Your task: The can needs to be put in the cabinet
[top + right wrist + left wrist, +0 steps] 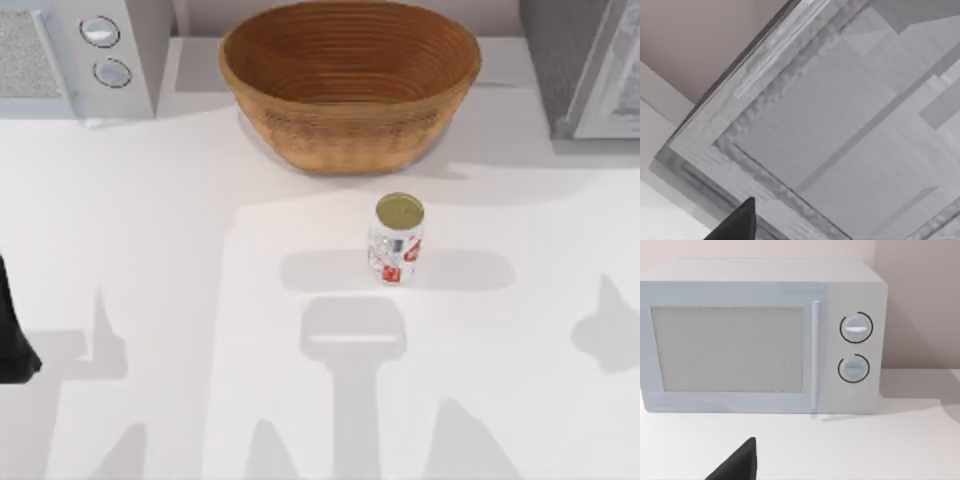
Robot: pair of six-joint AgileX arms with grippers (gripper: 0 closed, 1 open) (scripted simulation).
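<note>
Both grippers give me no view of their fingers, so I cannot tell their state; my left arm is parked at the table's left edge. The can stands upright mid-table, near the woven basket. The cabinet waits at far right; nothing looks done yet.

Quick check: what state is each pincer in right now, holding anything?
Left pincer: cannot be told; faces the microwave.
Right pincer: cannot be told; faces the cabinet.
The can stands free on the table.
</note>
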